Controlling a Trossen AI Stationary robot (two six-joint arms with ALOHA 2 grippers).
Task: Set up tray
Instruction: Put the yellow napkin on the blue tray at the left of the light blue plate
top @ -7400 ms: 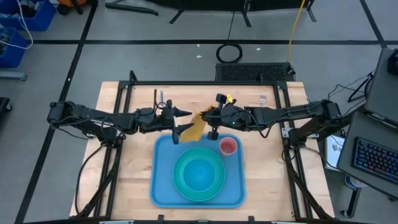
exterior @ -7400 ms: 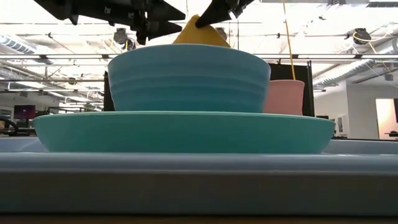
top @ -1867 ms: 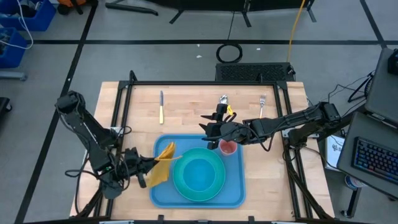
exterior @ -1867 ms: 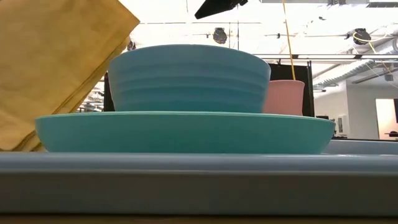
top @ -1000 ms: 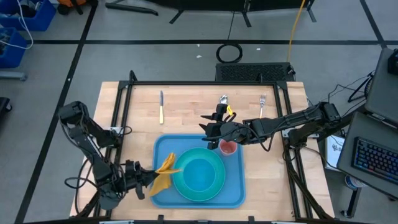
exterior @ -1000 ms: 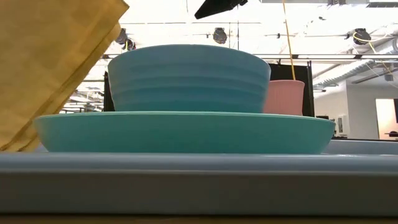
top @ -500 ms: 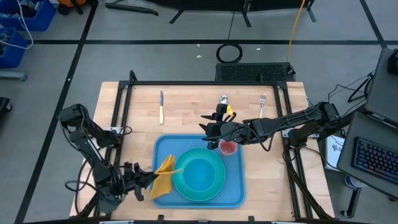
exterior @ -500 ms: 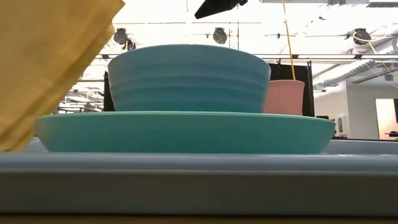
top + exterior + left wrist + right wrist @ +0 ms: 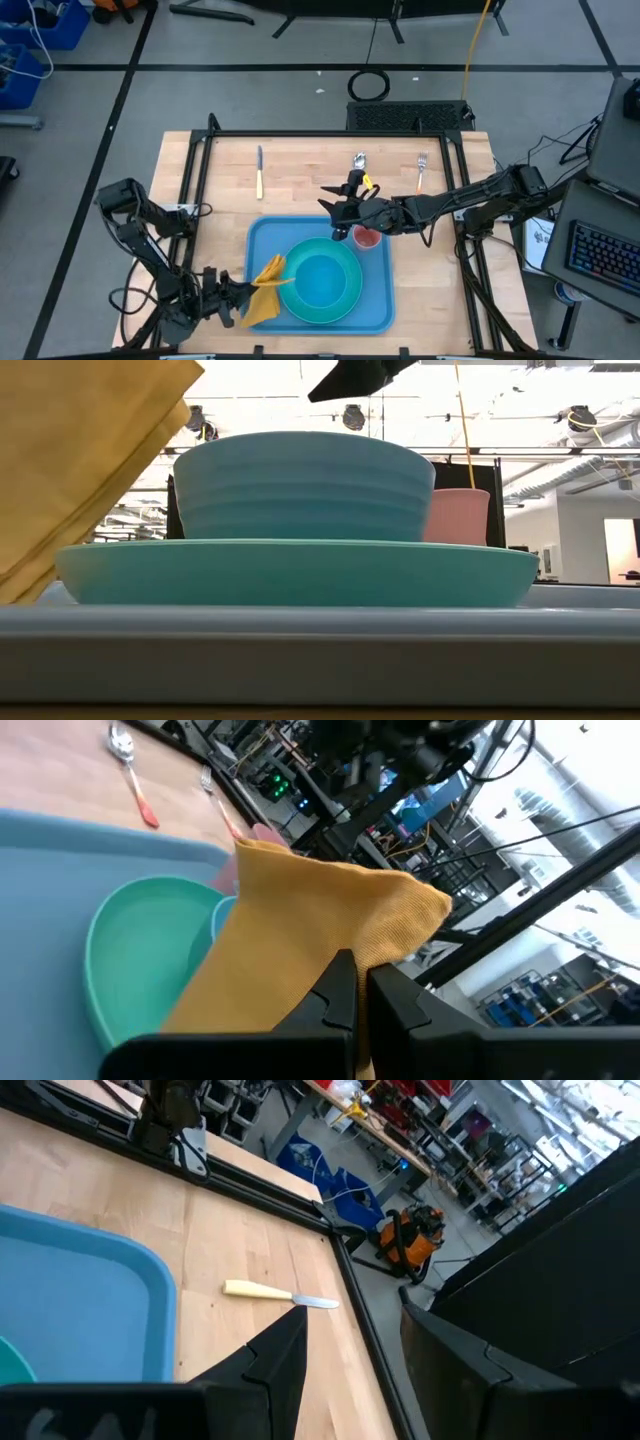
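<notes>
Our left gripper (image 9: pixel 358 982), clamped on the yellow napkin (image 9: pixel 268 291), hangs it over the blue tray (image 9: pixel 262 240) beside the plate (image 9: pixel 320 281); our right gripper (image 9: pixel 331 208) waits open above.

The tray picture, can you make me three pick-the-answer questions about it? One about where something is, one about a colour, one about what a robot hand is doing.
1. Where is the knife?
A. on the tray
B. on the bare wood beyond the tray
C. in the bowl

2. What colour is the cup?
A. pink
B. green
C. black

3. What is the left gripper doing?
A. hanging empty
B. holding a fork
C. gripping the napkin

Answers: 1 B, it lies on the table past the tray's far rim. 2 A, it shows pink beside the plate. 3 C, its jaws pinch the yellow cloth.
</notes>
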